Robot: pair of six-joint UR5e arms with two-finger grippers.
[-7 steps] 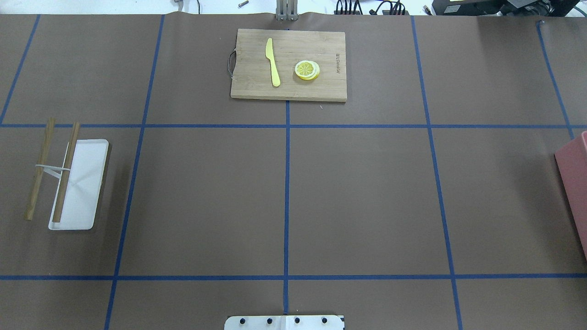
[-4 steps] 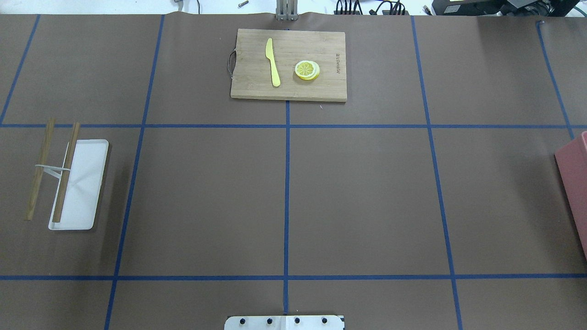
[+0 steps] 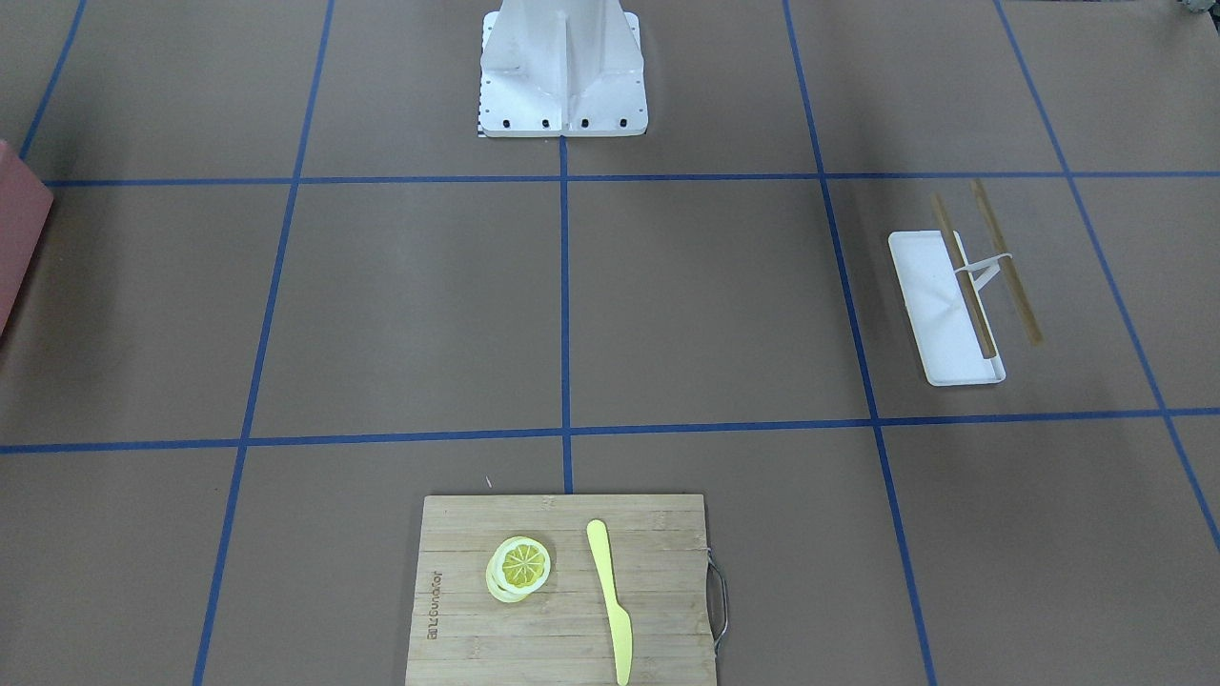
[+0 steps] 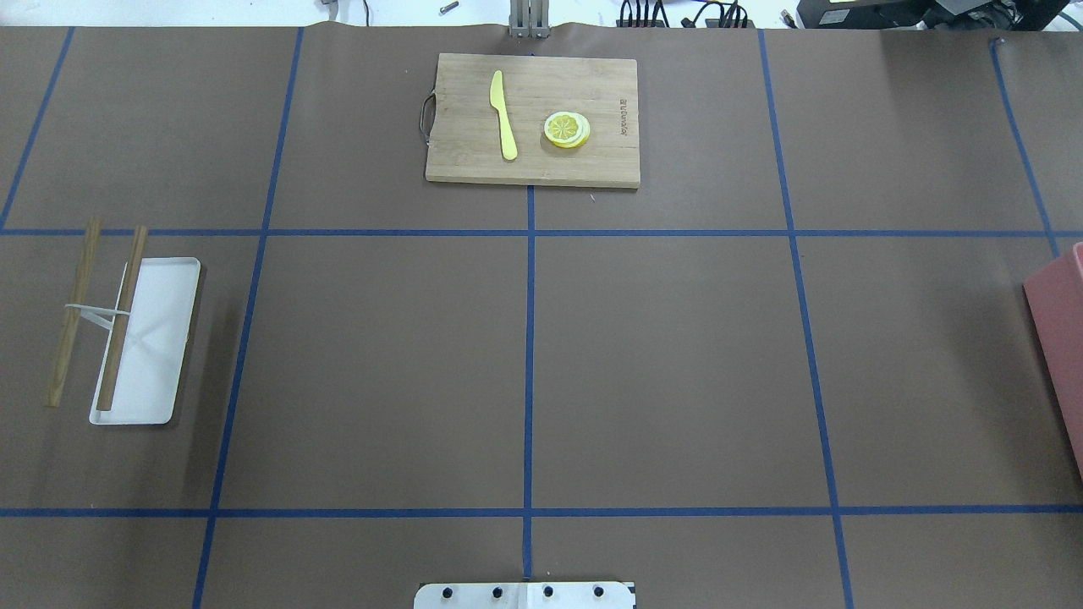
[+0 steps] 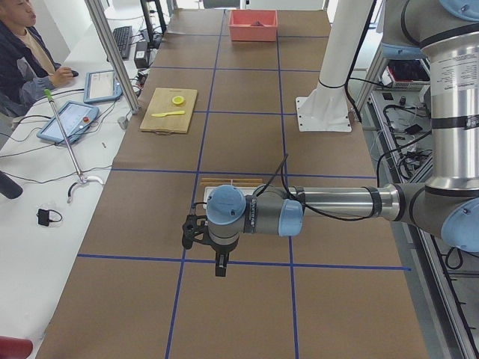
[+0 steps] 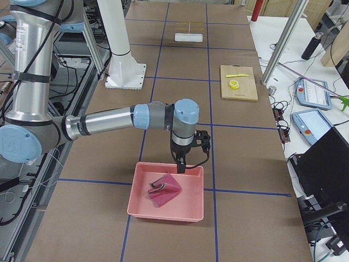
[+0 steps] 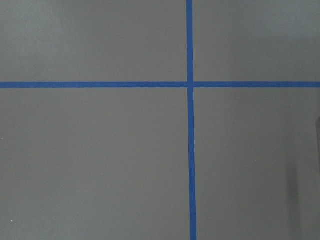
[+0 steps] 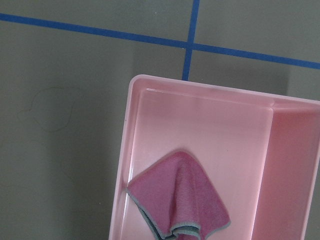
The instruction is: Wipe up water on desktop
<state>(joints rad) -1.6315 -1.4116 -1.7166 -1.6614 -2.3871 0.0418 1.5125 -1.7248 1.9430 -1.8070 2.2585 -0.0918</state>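
The desktop (image 4: 660, 364) is a flat brown surface with blue tape lines. No water shows clearly on it. In the right wrist view a faint ring-shaped mark (image 8: 50, 110) lies on it left of the pink bin (image 8: 295, 165). A crumpled pink cloth (image 8: 177, 200) lies in that bin (image 6: 166, 213). My right gripper (image 6: 181, 166) hangs over the bin's far rim, above the cloth (image 6: 163, 188); I cannot tell if it is open. My left gripper (image 5: 217, 265) points down over bare desktop near a tape crossing; I cannot tell its state either.
A bamboo cutting board (image 4: 533, 165) at the far middle holds a yellow knife (image 4: 503, 114) and lemon slices (image 4: 566, 129). A white tray (image 4: 156, 338) with two wooden sticks (image 4: 123, 313) lies at the left. The robot base (image 3: 562, 67) is near. An operator (image 5: 22, 45) sits beside the table.
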